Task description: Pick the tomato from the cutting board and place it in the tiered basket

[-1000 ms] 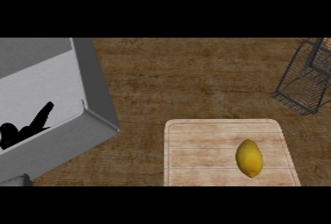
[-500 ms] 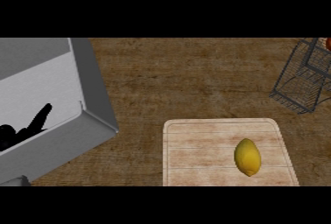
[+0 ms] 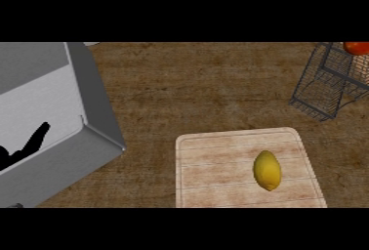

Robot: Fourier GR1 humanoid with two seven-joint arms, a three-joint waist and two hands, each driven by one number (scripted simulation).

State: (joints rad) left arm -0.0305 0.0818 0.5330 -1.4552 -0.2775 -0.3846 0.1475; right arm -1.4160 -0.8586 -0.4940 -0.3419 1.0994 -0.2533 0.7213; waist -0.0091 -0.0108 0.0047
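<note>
The red tomato (image 3: 357, 47) shows only partly at the top right edge, at the top of the black wire tiered basket (image 3: 323, 83); what holds it is hidden. The pale wooden cutting board (image 3: 216, 168) lies at the lower middle and carries a yellow lemon (image 3: 267, 170) on its right side. My left hand (image 3: 23, 146) rests open at the far left, a dark shape over the grey sink. My right hand shows nowhere in the head view.
A grey sink (image 3: 93, 122) with a raised rim fills the left side. Brown wooden counter (image 3: 194, 93) lies between the sink, the board and the basket.
A red tomato has come into sight at the top right by the basket. The basket and board sit slightly further left in the view. The left hand has not moved.
</note>
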